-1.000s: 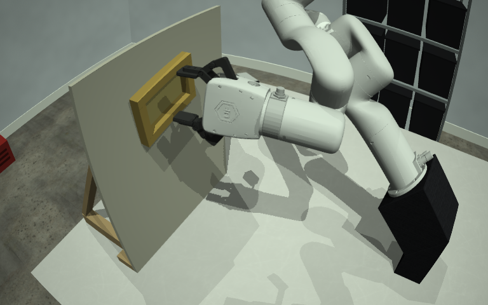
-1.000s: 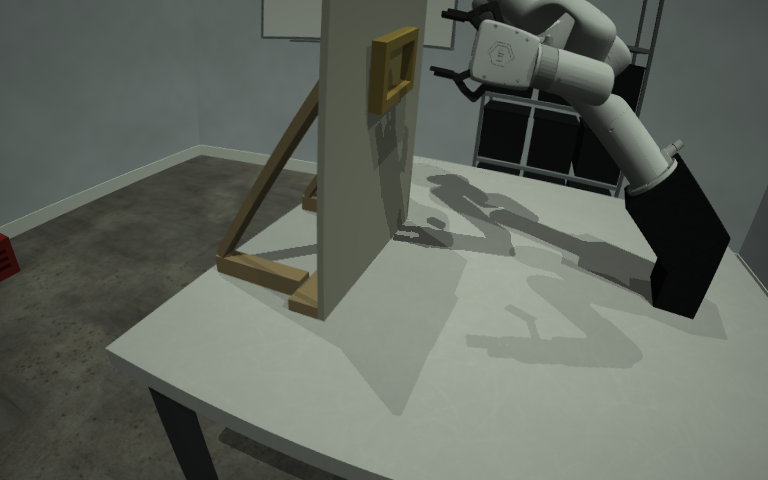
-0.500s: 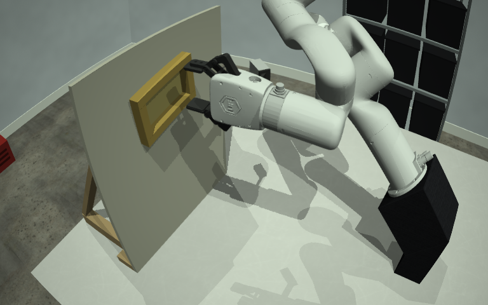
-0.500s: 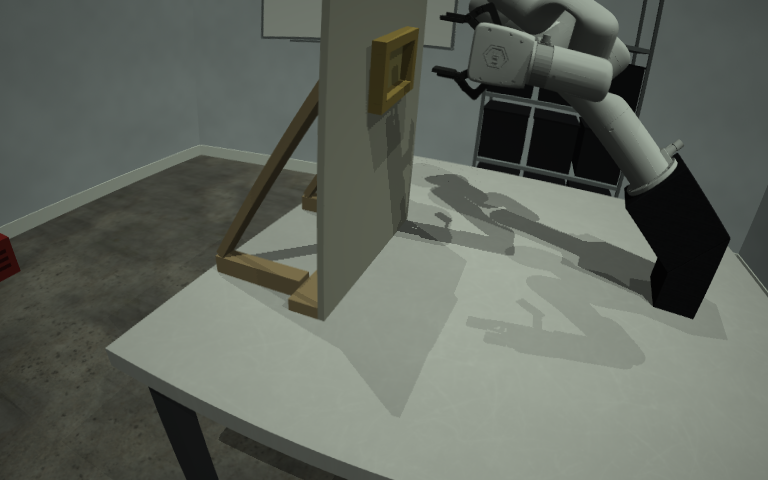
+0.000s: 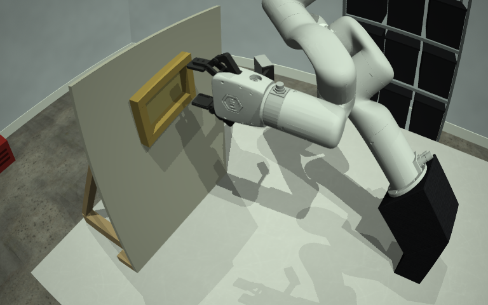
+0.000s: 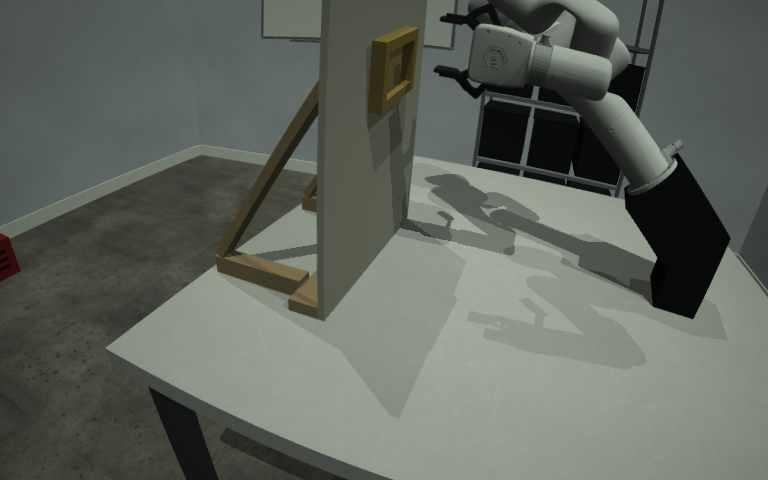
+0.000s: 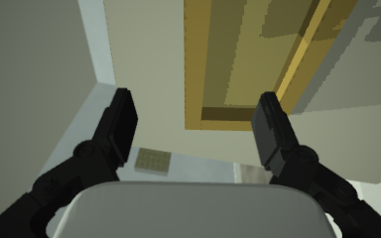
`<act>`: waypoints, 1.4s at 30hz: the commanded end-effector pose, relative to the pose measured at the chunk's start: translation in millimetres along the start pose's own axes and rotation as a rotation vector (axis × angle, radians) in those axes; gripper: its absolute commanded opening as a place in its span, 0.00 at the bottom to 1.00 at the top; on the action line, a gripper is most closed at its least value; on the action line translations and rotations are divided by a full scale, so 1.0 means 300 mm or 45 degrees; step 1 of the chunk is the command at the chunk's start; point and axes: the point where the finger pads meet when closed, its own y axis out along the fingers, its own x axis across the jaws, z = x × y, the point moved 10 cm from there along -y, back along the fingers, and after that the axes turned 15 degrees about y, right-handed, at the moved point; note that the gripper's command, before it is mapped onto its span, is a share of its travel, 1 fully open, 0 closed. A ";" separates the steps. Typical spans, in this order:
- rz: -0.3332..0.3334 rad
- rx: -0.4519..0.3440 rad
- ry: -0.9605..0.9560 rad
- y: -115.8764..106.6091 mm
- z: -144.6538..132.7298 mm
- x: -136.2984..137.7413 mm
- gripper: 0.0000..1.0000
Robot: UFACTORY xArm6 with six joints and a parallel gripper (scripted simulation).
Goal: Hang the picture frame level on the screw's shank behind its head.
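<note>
We judge this the release check: our gripper (image 5: 197,82) (image 6: 438,44) (image 7: 194,104) stands wide open, empty, right of the picture frame (image 5: 142,124) (image 6: 377,76) (image 7: 193,64), which is up on the upright board (image 5: 118,172) (image 6: 353,215) (image 7: 149,64). Next: back off, confirm level; the 1 screw is hidden.

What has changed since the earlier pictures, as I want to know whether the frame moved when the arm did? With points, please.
The hand (image 5: 194,82) (image 6: 440,44) (image 7: 194,104) has drawn back from the board (image 5: 118,180) (image 6: 362,186) (image 7: 149,64), turning a little and shifting toward the shelf rack side. Nothing was visibly taken hold of or let go. The picture frame (image 5: 139,122) (image 6: 378,76) (image 7: 194,64) stayed on the board, and the hand stayed open.
</note>
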 end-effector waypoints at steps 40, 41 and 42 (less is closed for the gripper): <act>0.000 0.005 -0.003 0.001 0.001 -0.002 0.50; 0.000 0.005 -0.003 0.001 0.000 -0.002 0.50; 0.000 0.005 -0.003 0.001 0.000 -0.002 0.50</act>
